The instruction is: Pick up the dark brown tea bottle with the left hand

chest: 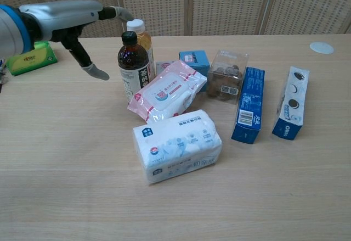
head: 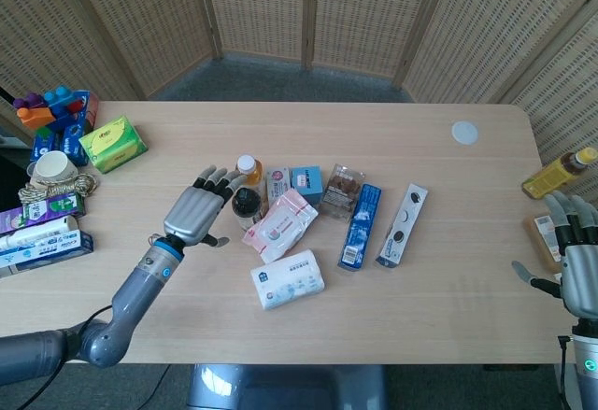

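Observation:
The dark brown tea bottle (head: 247, 206) (chest: 133, 68) stands upright with a black cap, just in front of a yellow-drink bottle (head: 248, 170) (chest: 140, 38). My left hand (head: 198, 209) (chest: 77, 21) hovers just left of the tea bottle, fingers spread and holding nothing, its fingertips close to the bottle's cap. A pink wipes pack (head: 279, 224) (chest: 166, 93) leans against the bottle's right side. My right hand (head: 577, 261) stays at the table's right edge, fingers apart and empty.
A white tissue pack (chest: 176, 145), blue box (chest: 248, 105), Oreo box (chest: 293, 102), clear cookie tub (chest: 226, 76) and small blue box (chest: 193, 62) cluster right of the bottles. A green tissue box (head: 113, 143), toys and a cup (head: 51, 167) sit far left. An amber bottle (head: 558, 173) lies at the right edge.

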